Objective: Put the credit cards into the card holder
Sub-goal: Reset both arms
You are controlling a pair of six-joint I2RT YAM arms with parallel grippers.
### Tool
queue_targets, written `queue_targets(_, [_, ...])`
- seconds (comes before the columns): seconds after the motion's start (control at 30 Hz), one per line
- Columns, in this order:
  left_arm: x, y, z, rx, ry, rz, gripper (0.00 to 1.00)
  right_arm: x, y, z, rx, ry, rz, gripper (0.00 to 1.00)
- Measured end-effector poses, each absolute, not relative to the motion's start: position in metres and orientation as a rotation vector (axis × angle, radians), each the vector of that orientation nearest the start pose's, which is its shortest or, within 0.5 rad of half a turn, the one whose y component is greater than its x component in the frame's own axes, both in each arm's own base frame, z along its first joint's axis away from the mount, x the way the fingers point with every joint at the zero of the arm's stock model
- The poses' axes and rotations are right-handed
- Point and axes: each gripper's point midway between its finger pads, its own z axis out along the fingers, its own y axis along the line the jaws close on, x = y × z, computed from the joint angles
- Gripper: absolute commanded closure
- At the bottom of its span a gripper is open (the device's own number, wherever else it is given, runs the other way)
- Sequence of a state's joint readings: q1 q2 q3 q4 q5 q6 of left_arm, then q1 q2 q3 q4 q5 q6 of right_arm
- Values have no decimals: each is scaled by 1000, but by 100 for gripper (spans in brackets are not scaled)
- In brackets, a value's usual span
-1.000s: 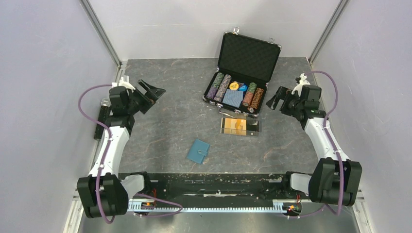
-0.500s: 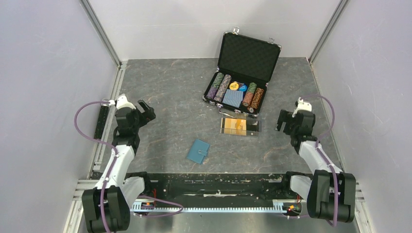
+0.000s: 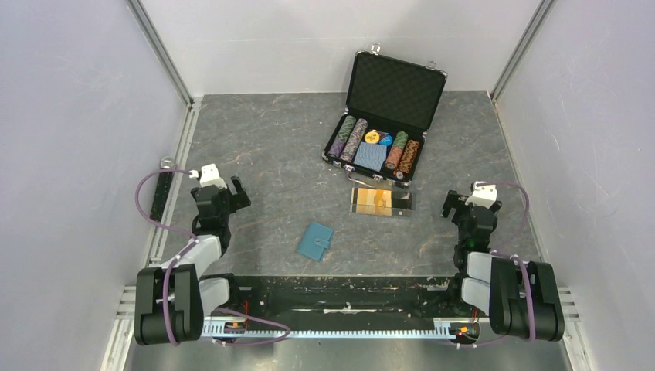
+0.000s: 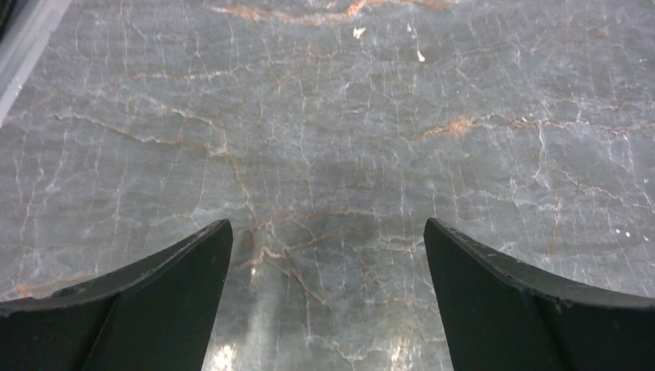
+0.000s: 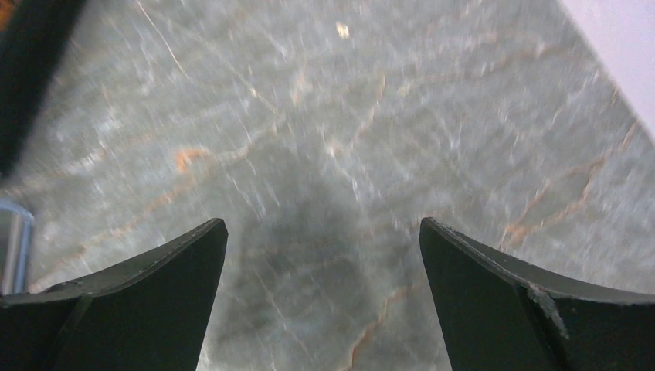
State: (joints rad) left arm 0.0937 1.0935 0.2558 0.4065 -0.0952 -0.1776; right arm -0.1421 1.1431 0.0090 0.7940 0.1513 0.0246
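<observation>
The teal card holder [image 3: 315, 240] lies folded shut on the table, near the front centre. The credit cards [image 3: 381, 201] lie in an overlapping row just behind it to the right, orange-gold ones at the left and in the middle with a black one at the right end. My left gripper [image 3: 232, 192] is folded back low at the left, jaws open over bare table [image 4: 324, 154]. My right gripper [image 3: 456, 204] is folded back low at the right, also open, with only bare table [image 5: 324, 139] between its fingers. Both grippers are well apart from the cards and the holder.
A black metal-edged case [image 3: 385, 116] stands open at the back, holding rows of striped poker chips [image 3: 349, 137] and a blue patterned card deck [image 3: 371, 157]. Grey walls close in the left and right sides.
Both arms have pulled back from raised, outstretched poses and folded down toward their bases. Their grippers stayed open. The cards, holder and case have not moved.
</observation>
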Motion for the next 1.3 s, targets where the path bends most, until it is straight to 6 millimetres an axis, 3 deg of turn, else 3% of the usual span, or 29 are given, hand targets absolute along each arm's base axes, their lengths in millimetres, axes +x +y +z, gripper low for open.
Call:
queue_targets(0.1, [323, 41, 67, -298, 1930, 60, 0, 293, -68, 53, 237, 1811, -232, 2])
queue_targets(0.3, [347, 44, 67, -247, 1923, 80, 0, 298, -65, 45, 207, 1843, -226, 2])
queue_targets(0.5, [369, 48, 81, -246, 1902, 92, 0, 304, -56, 70, 149, 1742, -216, 2])
queue_targets(0.9, [363, 47, 82, -235, 1895, 75, 0, 312, -40, 84, 39, 1689, -189, 2])
queue_targets(1.07, [360, 42, 95, -215, 1844, 52, 0, 315, -37, 91, 31, 1654, -171, 2])
queue_targets(1.3, [346, 40, 96, -209, 1796, 48, 0, 319, -34, 95, 25, 1628, -152, 2])
